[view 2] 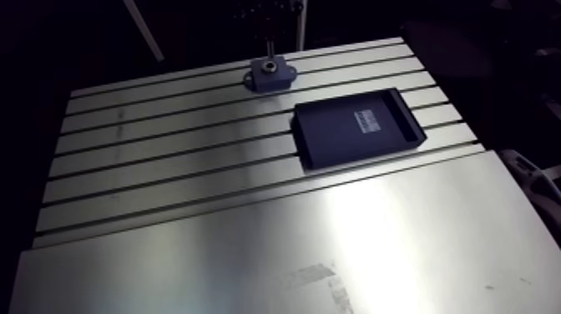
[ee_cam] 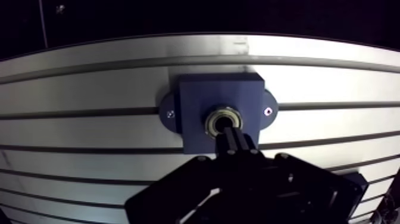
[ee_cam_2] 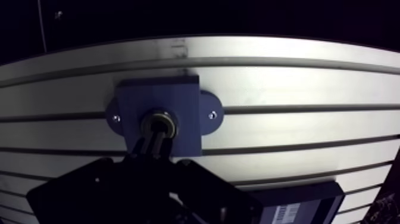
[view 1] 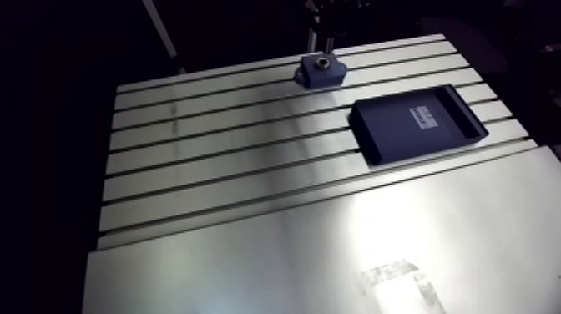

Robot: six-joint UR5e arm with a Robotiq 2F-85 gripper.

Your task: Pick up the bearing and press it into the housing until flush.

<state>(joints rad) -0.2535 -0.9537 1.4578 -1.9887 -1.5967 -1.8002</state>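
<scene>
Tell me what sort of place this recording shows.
Probably a robot assembly test bench: a slotted aluminium table, a blue housing fixed on it with a bearing in its bore, and a dark tray.

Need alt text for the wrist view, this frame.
The gripper, fingers shut together, has its tips at the bearing sitting in the bore of the blue housing, which is screwed to the slotted table. A corner of a dark labelled tray shows beside the gripper.

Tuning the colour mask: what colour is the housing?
The housing is dark blue; it shows best in the wrist view.
</scene>
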